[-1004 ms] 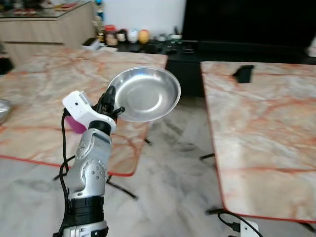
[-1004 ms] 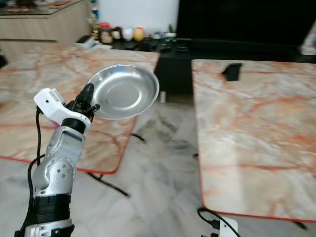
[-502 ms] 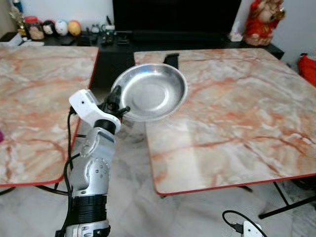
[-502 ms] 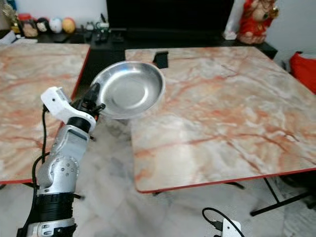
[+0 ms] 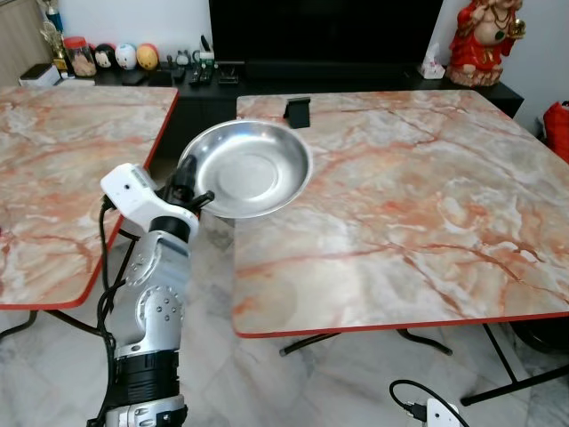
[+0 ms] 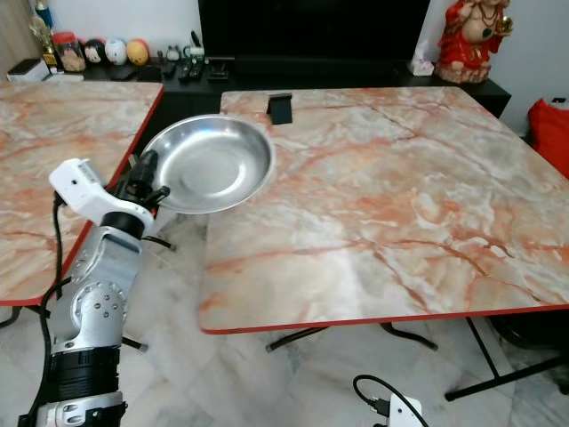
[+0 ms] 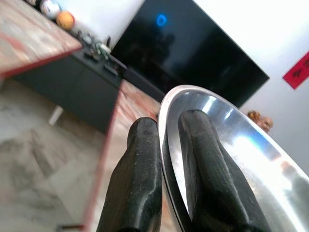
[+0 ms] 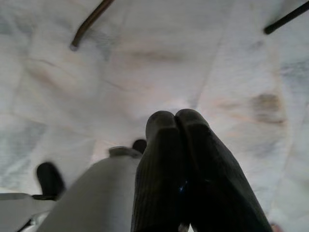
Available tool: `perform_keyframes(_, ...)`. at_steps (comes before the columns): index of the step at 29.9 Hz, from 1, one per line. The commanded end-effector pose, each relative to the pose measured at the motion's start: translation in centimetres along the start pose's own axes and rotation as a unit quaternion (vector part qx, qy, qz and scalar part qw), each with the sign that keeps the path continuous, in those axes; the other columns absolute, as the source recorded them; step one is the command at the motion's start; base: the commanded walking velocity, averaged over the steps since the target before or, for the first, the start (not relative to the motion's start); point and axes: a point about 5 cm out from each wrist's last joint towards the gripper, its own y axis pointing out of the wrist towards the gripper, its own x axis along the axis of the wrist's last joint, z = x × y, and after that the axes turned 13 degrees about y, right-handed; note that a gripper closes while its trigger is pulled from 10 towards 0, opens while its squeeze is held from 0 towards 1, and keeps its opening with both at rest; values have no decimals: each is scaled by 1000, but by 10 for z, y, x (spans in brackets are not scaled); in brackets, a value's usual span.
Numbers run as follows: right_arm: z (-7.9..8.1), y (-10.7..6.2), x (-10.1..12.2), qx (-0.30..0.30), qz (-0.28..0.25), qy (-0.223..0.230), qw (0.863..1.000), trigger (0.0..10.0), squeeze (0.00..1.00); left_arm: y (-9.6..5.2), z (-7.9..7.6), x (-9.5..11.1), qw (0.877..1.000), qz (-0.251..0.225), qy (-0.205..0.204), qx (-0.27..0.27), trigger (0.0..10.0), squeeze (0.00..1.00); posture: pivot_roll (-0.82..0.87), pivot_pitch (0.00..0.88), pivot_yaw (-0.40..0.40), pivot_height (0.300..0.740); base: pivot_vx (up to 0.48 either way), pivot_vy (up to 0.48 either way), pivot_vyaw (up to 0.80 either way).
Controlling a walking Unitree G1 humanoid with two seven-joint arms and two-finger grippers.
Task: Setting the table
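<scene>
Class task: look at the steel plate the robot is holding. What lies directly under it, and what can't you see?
The steel plate, pinched at its rim by the left gripper, hangs over the near-left edge of the marble table and the floor gap beside it. The table's edge beneath the plate is hidden.

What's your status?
Left gripper shut on steel plate, held over table near corner. Right gripper shut, idle. Black stand far edge.

shiny steel bowl (image 5: 246, 169), tilted, rim overlapping marble table (image 5: 418, 196) edge
</scene>
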Motion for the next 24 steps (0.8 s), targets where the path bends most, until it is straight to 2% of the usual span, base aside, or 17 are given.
perform_keyframes(1,-1,0,4,-3,-10,-7,1000,10000,0,2,-5,6,1000,-12,6,-12,10000,0,10,11,-32,740,0,-304,800)
perform_keyframes(4,-1,0,3,-4,-6,-1,1000,10000,0,2,-6,5,1000,-10,8,-14,10000,0,9,4,-31,740,0,-303,723)
perform_keyframes(24,-2,-1,-1,-3,-2,-1,1000,10000,0,2,-5,0,1000,-4,15,-24,10000,0,8,0,-29,740,0,-304,0)
